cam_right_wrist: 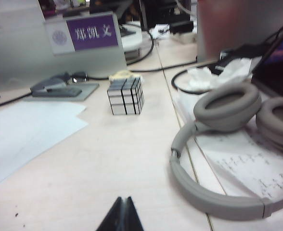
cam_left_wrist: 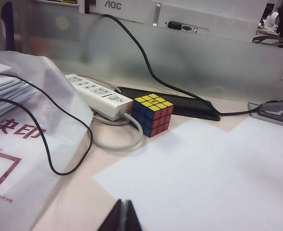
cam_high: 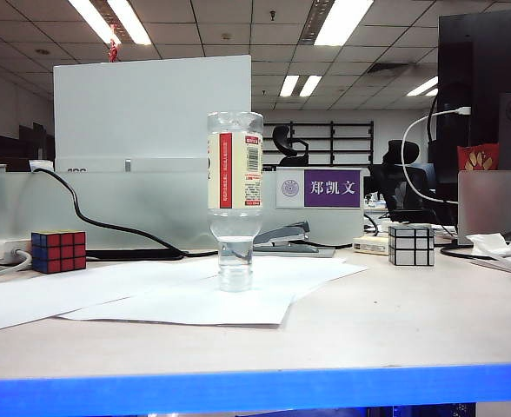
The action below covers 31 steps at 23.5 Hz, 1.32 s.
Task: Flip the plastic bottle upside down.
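The plastic bottle point(cam_high: 235, 195) stands upside down on its cap on white paper sheets point(cam_high: 151, 295) at the middle of the table, label with red strip uppermost and clear liquid low in its neck. Nothing touches it. No arm shows in the exterior view. My left gripper point(cam_left_wrist: 124, 204) is shut and empty, black tips together above the paper, away from the bottle, which is out of the left wrist view. My right gripper point(cam_right_wrist: 123, 200) is also shut and empty, over bare table, and the bottle is out of the right wrist view too.
A coloured puzzle cube point(cam_high: 58, 251) point(cam_left_wrist: 152, 114) sits at the left by a power strip point(cam_left_wrist: 98, 95) and black cables. A silver mirror cube point(cam_high: 411, 244) point(cam_right_wrist: 125, 96) and a stapler point(cam_high: 286, 236) lie at the right. Grey headphones point(cam_right_wrist: 223, 144) rest near the right gripper.
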{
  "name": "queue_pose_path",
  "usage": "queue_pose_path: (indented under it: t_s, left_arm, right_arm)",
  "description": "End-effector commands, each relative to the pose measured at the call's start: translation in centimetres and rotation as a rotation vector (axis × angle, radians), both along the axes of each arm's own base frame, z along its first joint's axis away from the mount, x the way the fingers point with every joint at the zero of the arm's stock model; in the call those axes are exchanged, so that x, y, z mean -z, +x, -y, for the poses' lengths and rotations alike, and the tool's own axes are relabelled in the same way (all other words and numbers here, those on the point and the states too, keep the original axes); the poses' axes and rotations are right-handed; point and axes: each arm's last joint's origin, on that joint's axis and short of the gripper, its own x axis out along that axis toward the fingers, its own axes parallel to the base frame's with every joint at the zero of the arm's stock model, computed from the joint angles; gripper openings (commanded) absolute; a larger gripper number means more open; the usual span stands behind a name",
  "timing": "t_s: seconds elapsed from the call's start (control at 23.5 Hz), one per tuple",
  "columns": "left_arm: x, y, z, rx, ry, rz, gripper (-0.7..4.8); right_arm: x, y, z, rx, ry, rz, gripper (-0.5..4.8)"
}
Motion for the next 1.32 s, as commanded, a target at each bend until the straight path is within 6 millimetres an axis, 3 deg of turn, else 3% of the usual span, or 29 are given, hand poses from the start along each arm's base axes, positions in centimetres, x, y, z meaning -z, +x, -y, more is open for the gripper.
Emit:
queue_pose_path:
  t_s: [0.04, 1.32]
  left_arm:
    - [-0.10, -0.01, 0.01, 0.003, 0.001, 0.008, -0.05]
    - [-0.10, -0.01, 0.01, 0.003, 0.002, 0.008, -0.05]
  right_arm:
    - [0.20, 0.05, -0.01, 0.000, 0.003, 0.008, -0.08]
    - [0.27, -0.11, 0.06, 0.022, 0.009, 0.012, -0.08]
